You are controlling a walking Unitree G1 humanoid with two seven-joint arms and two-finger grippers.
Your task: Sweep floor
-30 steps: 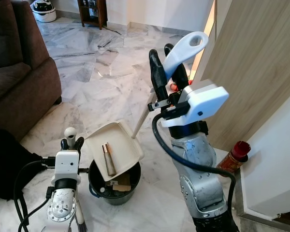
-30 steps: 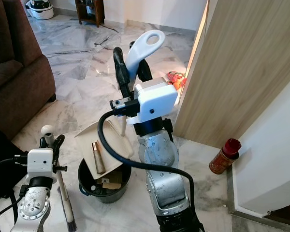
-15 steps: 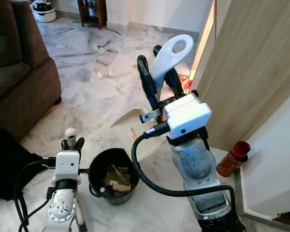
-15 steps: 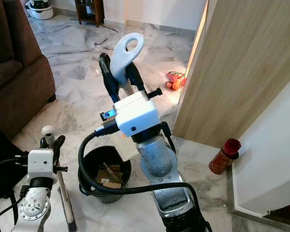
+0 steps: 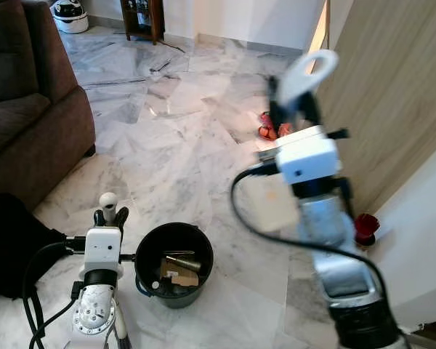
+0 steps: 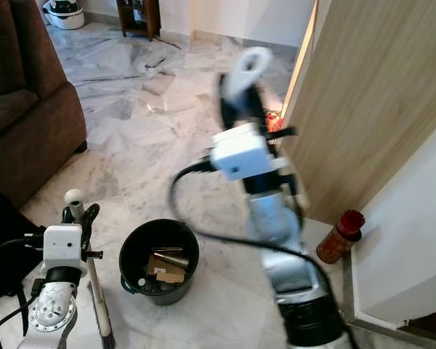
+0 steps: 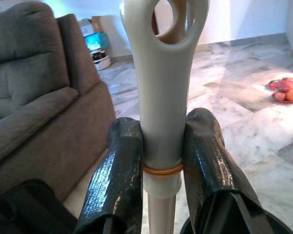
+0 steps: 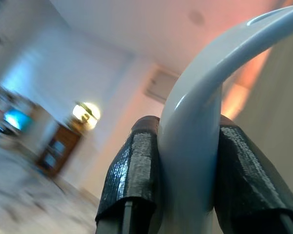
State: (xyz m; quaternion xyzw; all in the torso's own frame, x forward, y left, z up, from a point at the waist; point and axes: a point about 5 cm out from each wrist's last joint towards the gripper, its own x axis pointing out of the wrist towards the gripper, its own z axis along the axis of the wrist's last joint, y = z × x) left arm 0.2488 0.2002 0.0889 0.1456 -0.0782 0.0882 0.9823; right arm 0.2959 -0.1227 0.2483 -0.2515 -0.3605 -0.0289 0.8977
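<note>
Since a second ago: dustpan [image 5: 270, 204] tipped out, lifted off the black bucket [image 5: 174, 262] and swung right toward the wooden panel [image 5: 392, 94]; rubbish, bottle included, now lying inside the bucket. Right gripper [image 8: 185, 161] closed hard on the dustpan handle [image 5: 306, 70], raised high, blurred with motion. Left gripper [image 7: 161, 161] closed on the pale broom handle [image 7: 162, 83], low, just beside the bucket. Risks, judged: wide swing knocking pan or arm against the panel; red canister [image 6: 337, 235] by the wall toppled on the way down; broom shaft nudging the bucket over; red and orange fruit-like things on the marble floor [image 5: 182, 145] swept up by mistake.
</note>
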